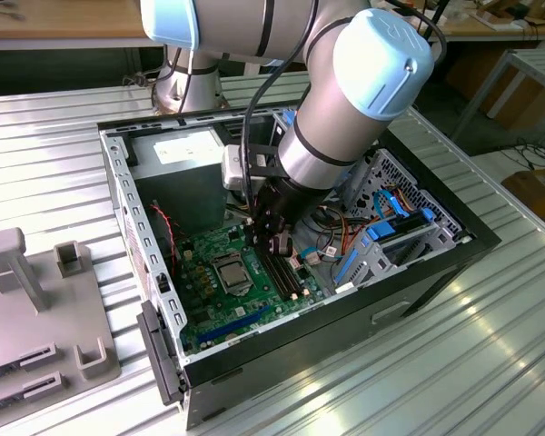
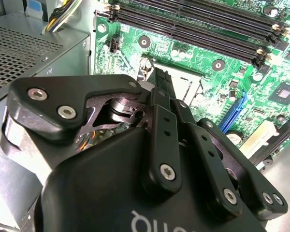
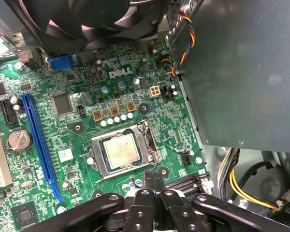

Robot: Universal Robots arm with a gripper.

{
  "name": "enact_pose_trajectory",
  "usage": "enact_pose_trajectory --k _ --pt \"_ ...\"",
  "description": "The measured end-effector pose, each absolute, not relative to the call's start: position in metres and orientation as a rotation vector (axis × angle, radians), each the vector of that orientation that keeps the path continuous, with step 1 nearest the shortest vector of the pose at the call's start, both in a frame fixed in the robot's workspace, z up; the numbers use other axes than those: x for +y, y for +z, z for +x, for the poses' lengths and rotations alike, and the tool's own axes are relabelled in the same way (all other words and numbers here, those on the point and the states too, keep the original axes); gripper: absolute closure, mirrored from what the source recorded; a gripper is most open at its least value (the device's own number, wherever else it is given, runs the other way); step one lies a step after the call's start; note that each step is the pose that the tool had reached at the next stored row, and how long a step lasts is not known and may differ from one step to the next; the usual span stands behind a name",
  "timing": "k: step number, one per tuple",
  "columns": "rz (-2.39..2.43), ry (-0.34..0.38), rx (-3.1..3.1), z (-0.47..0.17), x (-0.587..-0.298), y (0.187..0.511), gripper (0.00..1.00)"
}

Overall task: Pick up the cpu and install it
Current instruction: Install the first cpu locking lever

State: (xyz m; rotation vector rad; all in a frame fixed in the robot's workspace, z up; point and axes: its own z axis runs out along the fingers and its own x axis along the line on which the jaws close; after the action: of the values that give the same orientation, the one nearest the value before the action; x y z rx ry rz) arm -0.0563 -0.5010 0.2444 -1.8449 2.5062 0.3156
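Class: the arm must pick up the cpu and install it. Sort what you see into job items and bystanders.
Job: cpu, lying in its socket; hand.
Bystanders: power-supply box, memory slots, blue slot, coin battery, grey stand.

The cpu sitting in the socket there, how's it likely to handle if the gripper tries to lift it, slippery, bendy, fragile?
The cpu looks like a thin rigid plate, so probably stiff and light. Its smooth metal top may be slippery. It lies flat within the socket frame, leaving little edge exposed, so gripping it likely needs care. The gripper is beside it.
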Motion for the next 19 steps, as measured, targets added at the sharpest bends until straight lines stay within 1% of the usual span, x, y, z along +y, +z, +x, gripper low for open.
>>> enact_pose_trajectory --k 19 --pt "-1.866 0.316 2.492 -0.0563 -0.5010 0.2444 0.89"
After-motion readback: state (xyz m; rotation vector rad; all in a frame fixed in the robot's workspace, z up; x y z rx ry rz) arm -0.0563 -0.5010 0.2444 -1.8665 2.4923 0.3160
